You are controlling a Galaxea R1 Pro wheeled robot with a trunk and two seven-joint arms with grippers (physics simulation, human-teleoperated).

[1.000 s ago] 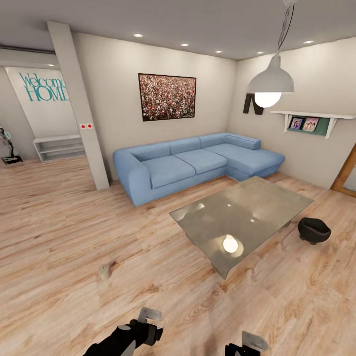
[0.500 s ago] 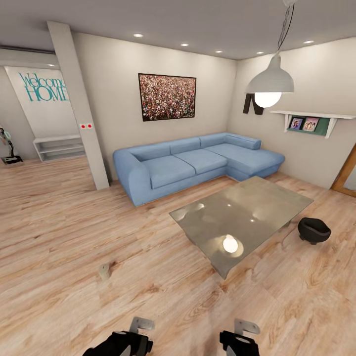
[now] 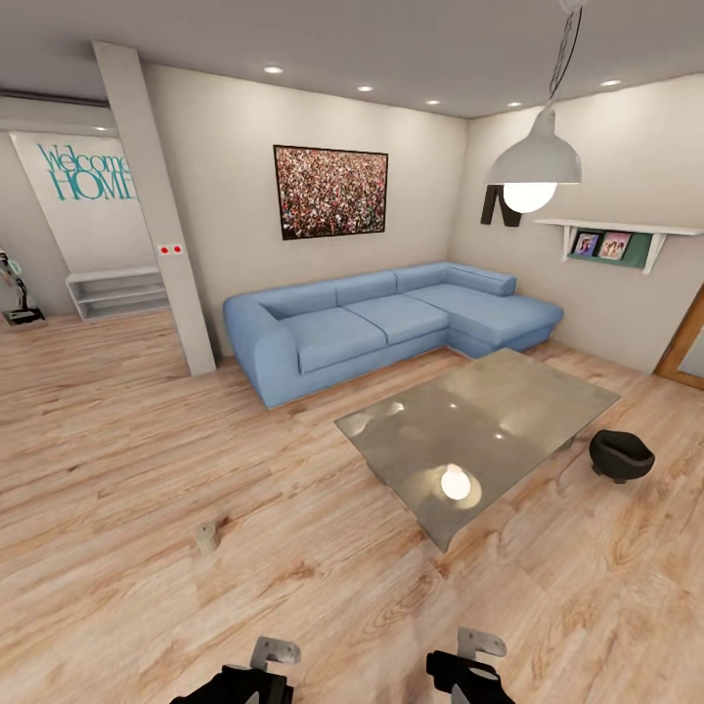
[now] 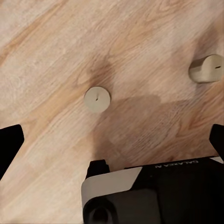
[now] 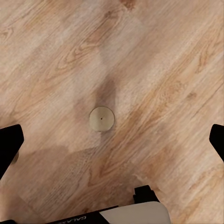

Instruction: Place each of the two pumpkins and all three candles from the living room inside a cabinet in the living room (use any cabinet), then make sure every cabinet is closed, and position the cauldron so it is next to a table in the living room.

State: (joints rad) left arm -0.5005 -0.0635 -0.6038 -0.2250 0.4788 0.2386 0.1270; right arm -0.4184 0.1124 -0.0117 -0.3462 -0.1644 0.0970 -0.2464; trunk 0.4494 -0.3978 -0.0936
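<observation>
Head view: one candle [image 3: 205, 537] is standing upright on the wooden floor [image 3: 117, 460], ahead of and well apart from the left gripper [image 3: 262, 665]. Left wrist view: a candle [image 4: 97, 99] is sitting upright below the left gripper, a second candle [image 4: 206, 68] is standing upright nearby. Right wrist view: a candle [image 5: 101, 118] is standing beneath the right gripper [image 3: 469, 663]. Both grippers are hanging spread wide, holding nothing, touching nothing. The cauldron [image 3: 621, 455] is resting on the floor just beside the glass surface [image 3: 479, 420]. A blue sofa [image 3: 381, 323] is lining the wall.
</observation>
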